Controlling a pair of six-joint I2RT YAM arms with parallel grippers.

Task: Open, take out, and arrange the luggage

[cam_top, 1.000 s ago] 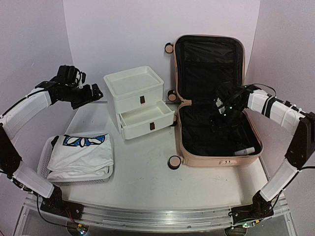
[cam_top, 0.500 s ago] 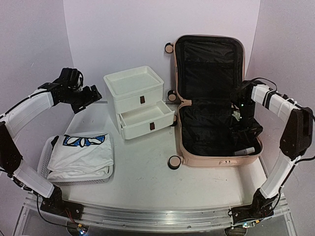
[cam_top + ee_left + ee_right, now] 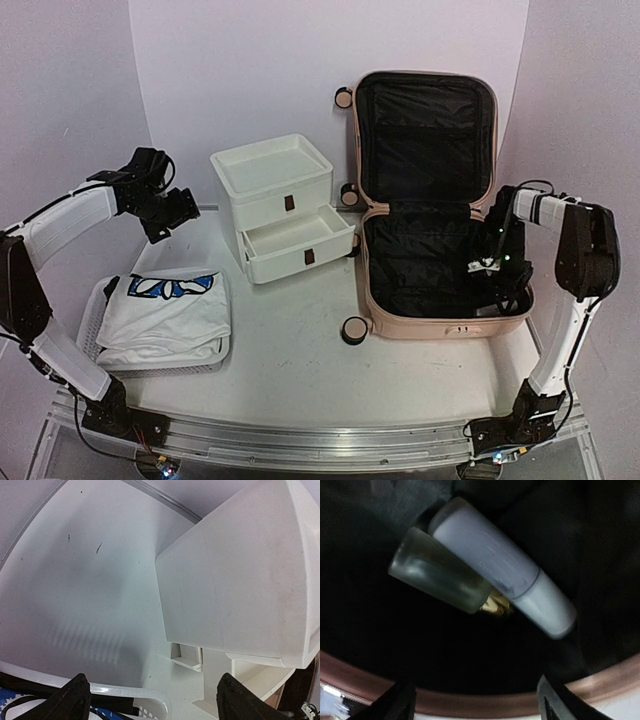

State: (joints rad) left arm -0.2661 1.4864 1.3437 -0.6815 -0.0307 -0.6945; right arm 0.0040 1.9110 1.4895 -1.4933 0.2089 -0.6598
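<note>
While the luggage [image 3: 430, 327] lay open on the right side of the tabletop [image 3: 290, 360], its lid stood upright against the back wall and showed black lining. The right tool [image 3: 503, 284] hung low inside the lower shell, near its front right corner, with its fingers spread wide and nothing between them. In the right wrist view, a white tube [image 3: 502, 572] and a clear bottle [image 3: 437, 580] with a gold cap lay side by side, touching, on the dark lining just inside the pink rim. Neither fingertip touched them.

The left tool [image 3: 172, 213] hovered above the back left part of the tabletop, left of the white drawer unit [image 3: 275, 180], and it too was spread apart and empty. The unit's lower drawer [image 3: 300, 240] stood pulled out. Nearer the arm bases, a white mesh basket [image 3: 95, 320] held a folded white garment [image 3: 170, 315] with a blue print. One caster wheel [image 3: 353, 330] of the luggage rested on the tabletop at the shell's front left corner.
</note>
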